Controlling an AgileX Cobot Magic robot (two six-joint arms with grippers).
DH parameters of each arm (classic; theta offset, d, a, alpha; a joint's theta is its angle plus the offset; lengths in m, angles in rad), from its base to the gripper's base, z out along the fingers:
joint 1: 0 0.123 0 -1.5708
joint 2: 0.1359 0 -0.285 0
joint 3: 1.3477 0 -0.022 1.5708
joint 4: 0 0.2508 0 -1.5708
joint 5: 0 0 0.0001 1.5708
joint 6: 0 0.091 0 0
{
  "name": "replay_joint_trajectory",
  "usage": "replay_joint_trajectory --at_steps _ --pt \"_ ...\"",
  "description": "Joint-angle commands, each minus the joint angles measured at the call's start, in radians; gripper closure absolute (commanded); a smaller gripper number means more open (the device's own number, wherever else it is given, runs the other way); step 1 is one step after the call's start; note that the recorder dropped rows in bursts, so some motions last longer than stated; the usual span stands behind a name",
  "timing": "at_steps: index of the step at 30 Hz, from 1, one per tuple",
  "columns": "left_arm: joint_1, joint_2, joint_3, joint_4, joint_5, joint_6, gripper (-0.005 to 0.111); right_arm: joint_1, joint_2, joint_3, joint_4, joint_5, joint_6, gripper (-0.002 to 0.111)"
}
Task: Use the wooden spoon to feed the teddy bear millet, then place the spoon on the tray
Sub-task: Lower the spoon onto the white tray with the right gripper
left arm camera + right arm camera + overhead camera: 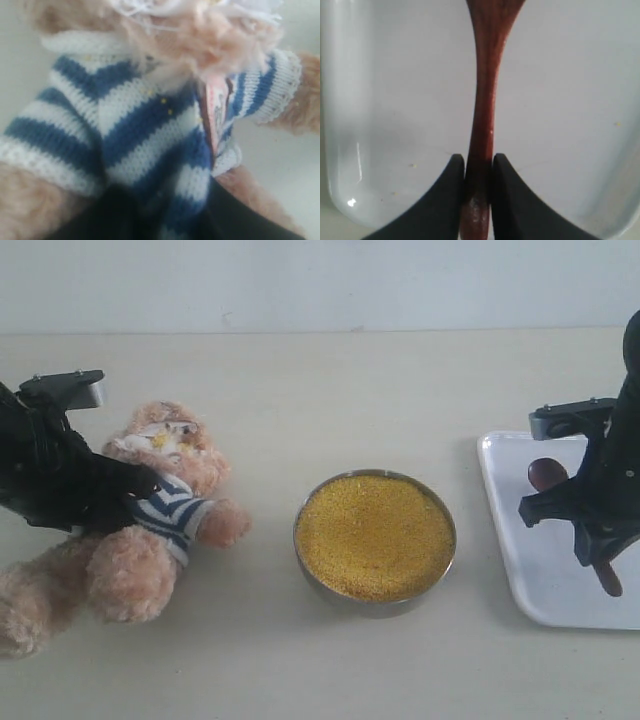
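Note:
The teddy bear (150, 530) leans back on the table at the left, with yellow grains on its face. My left gripper (140, 485) is shut on its navy-and-white striped shirt (145, 130); in the left wrist view the dark jaws of this gripper (160, 217) pinch the knit. The millet (375, 535) fills a round metal bowl (372, 602) in the middle. At the right, my right gripper (592, 540) is shut on the thin handle of the wooden spoon (547, 473), low over the white tray (540, 575). In the right wrist view this gripper (479, 161) clamps the spoon (485, 90) above the tray (560, 100). Whether the spoon touches the tray I cannot tell.
A pale wall runs along the back of the beige table (330, 390). A few stray millet grains lie on the tray (412, 165) and on the bear's shirt (164, 101).

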Motion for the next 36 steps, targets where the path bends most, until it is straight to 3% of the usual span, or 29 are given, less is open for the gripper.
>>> replay_joint_trajectory --at_steps 1,29,33,36 --pt "0.002 0.037 0.0 -0.008 -0.038 0.018 0.103 -0.008 0.021 0.004 -0.001 -0.032 0.002 0.109" --pt "0.002 0.071 0.0 -0.026 -0.04 0.041 0.103 -0.01 0.082 0.004 -0.005 -0.112 0.02 0.108" --pt "0.002 0.071 0.0 -0.026 -0.04 0.041 0.103 -0.01 0.082 0.004 -0.005 -0.121 0.033 0.096" --pt "0.002 0.071 0.0 -0.026 -0.04 0.041 0.103 -0.01 0.082 0.004 -0.005 -0.121 0.042 0.08"
